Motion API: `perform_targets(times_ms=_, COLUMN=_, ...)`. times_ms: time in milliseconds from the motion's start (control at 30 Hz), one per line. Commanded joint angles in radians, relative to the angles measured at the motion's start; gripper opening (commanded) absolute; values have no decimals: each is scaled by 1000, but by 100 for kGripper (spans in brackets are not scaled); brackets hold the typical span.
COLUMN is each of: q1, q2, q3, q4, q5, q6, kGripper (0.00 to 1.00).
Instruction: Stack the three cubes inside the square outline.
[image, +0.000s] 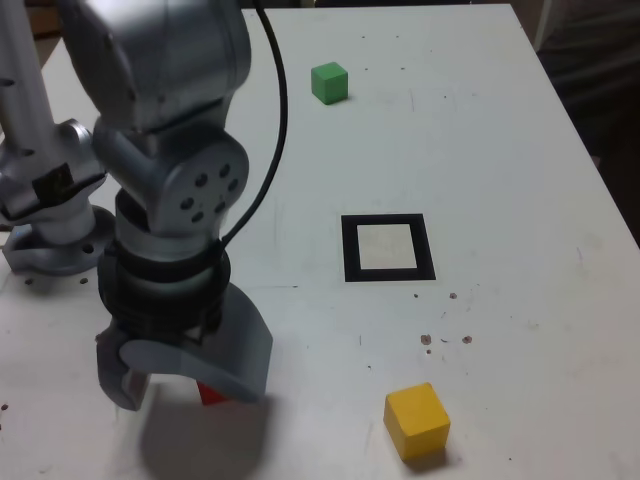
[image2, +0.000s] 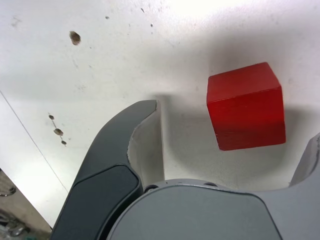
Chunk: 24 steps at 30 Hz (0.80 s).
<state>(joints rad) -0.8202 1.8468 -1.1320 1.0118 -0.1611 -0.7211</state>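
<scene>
Grey metal gripper (image2: 235, 135) wide open over the solid red cube (image2: 247, 112), holding nothing. Solid yellow cube (image: 417, 421) and solid green cube (image: 329, 83) both outside the thick black square outline (image: 351, 248).

red cube (image2: 246, 107): smooth, satin | end effector (image2: 232, 150): matt grey | tabletop (image: 500, 180): glossy, pitted

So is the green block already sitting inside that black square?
No, the green block stands alone on the white table, apart from the black square.
</scene>
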Motion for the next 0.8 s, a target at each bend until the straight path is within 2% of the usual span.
perform_targets(times_ms=0, q1=8, q2=11, q3=8, q4=-12, q5=-5, q6=0, kGripper=99)
perform_targets(times_ms=500, q1=97, q2=65, q3=20, q4=-43, q5=-17, q6=-42, kGripper=91)
perform_targets(times_ms=633, q1=104, q2=70, q3=18, q4=-39, q5=-18, q6=-59, kGripper=81)
perform_targets(times_ms=767, q1=105, q2=74, q3=15, q4=-29, q5=-16, q6=-72, kGripper=60)
